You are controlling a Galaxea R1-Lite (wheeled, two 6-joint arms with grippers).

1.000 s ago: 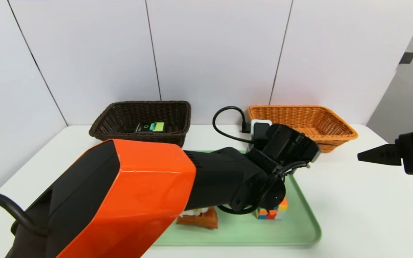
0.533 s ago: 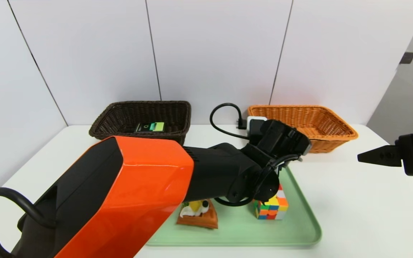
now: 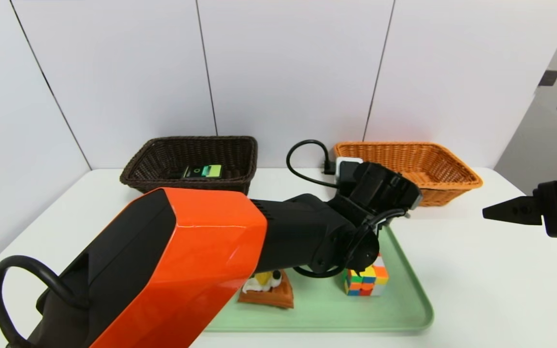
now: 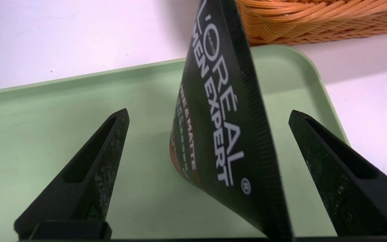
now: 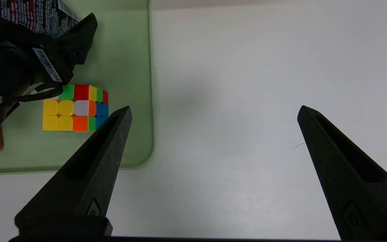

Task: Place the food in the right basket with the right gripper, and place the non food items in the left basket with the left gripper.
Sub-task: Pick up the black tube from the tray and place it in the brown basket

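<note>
I'm straddling the standing tube near the tray's far right corner with the left gripper's fingers wide; I should center, then squeeze gently.

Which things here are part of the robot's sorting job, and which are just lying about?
Part of the job:
- waffle
- cube
- tube, between the open fingers of the left gripper
- bottle, already in the dark basket
- orange basket
- right gripper, open, waiting over the table

Just lying about:
- green tray
- wall panels
</note>
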